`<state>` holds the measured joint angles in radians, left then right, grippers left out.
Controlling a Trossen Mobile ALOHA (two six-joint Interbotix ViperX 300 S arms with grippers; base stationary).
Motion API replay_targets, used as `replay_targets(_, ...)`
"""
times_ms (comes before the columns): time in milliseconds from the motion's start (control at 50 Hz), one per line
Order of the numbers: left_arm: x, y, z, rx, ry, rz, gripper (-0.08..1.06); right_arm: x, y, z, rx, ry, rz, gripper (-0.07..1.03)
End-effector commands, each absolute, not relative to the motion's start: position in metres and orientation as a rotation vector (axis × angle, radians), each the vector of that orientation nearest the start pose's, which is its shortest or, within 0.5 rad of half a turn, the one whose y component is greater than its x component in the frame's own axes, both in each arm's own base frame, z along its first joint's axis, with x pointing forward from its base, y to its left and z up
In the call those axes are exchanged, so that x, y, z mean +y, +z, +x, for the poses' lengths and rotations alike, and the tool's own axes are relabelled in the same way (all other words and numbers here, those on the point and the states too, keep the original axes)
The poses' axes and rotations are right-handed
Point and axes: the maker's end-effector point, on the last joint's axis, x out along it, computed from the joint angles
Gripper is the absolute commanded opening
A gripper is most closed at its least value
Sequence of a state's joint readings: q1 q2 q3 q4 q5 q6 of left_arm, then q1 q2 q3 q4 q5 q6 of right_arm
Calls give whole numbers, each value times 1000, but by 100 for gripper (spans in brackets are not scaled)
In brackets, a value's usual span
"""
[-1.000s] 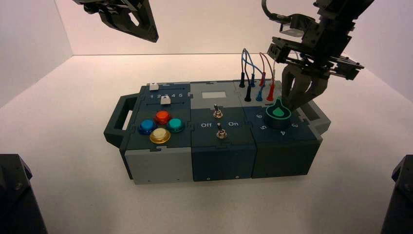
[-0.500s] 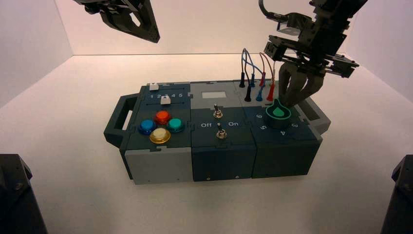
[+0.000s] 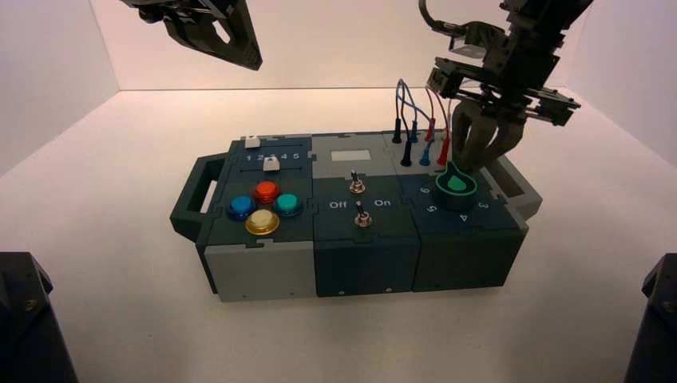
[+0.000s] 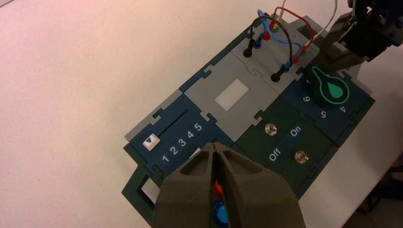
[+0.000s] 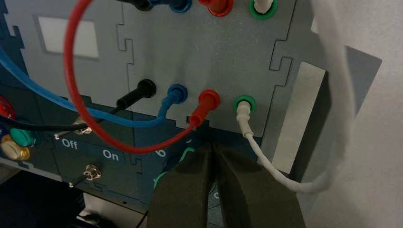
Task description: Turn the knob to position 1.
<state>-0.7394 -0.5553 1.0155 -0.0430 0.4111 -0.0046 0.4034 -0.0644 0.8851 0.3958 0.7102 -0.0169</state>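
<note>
The knob (image 3: 456, 185) is seated on the dark right-hand section of the box (image 3: 263, 275), ringed by printed numerals. In the left wrist view its pointer arm is seen directed toward the wire panel, away from the 4, 5 and 6; the numeral it indicates cannot be read.

The right gripper (image 3: 477, 163) is held just above and behind the knob, near the plugged wires (image 3: 411, 100). In the right wrist view its fingers (image 5: 185, 190) are seen pressed together, tip to tip, with nothing clamped between them. A rim of the green knob is visible beneath them; contact with the knob cannot be confirmed.

The left gripper (image 3: 214, 28) is parked high over the back left of the counter (image 3: 104, 175). In its wrist view the fingers (image 4: 190, 190) are seen closed on each other, empty, above the buttons (image 3: 265, 206) and slider (image 4: 150, 142).
</note>
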Motion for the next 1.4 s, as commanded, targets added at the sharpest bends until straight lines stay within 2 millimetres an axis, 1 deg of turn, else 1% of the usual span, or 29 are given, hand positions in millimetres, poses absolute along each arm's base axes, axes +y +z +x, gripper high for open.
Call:
replay_targets(20,-195,161,208,803,-699,262,-3,148,47,227,1544,320,115,-2)
replay_targets(620,-195,161,208,803,-699,262,-3,153,45,231,1554,326,112,-2)
replay_targets(960,-195,160,207,803,-699,267,-3,147,44,227,1557,321,92,-2)
replay_targets(1120,-193,160,207,799,-701,278,-3,143,46,221,1550,324,81,-2)
replay_targets(1400,-189,153,208,815,-689,291,-3,140,54,211,1531,344,70,-2)
